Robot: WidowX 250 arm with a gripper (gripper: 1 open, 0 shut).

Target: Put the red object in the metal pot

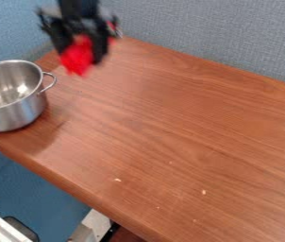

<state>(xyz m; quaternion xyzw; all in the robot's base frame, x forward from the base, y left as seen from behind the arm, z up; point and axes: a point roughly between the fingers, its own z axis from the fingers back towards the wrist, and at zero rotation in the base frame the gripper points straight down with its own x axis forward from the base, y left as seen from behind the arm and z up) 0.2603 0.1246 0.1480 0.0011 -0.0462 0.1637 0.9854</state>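
The red object (78,60) hangs in the air at the upper left, held between the black fingers of my gripper (79,49), which is shut on it. Its lower end points down toward the table. The metal pot (11,93) stands on the left edge of the wooden table, shiny and with nothing inside, one small handle facing right. The red object is up and to the right of the pot's rim, apart from it. Most of the arm is cut off by the top edge of the view.
The brown wooden table (183,132) runs from the left to the right edge of the view, its near edge cutting diagonally toward the bottom. A blue-grey wall (221,33) stands behind it. Below the table's edge lies blue floor.
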